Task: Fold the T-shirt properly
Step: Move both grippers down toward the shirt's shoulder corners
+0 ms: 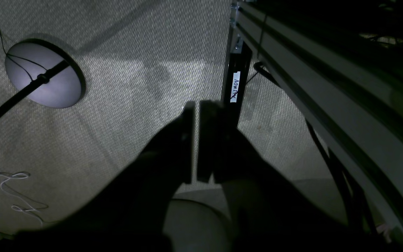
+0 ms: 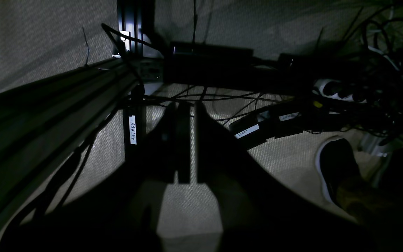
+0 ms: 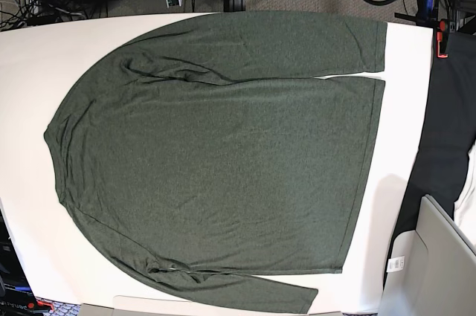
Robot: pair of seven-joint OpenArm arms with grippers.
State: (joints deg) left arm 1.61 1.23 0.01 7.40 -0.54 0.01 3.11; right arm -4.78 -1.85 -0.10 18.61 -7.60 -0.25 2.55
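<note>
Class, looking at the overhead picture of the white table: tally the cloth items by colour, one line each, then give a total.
Dark olive-green T-shirt, spread flat on the white table: 1
Black cloth, at the table's right edge: 1
Total: 2

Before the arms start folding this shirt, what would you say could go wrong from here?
1. The T-shirt nearly fills the white table, and one sleeve lies at the near edge, so it may slip off.
2. Wrinkles near the upper shoulder could get folded in.
3. The black cloth lies close to the hem and might be caught.
</note>
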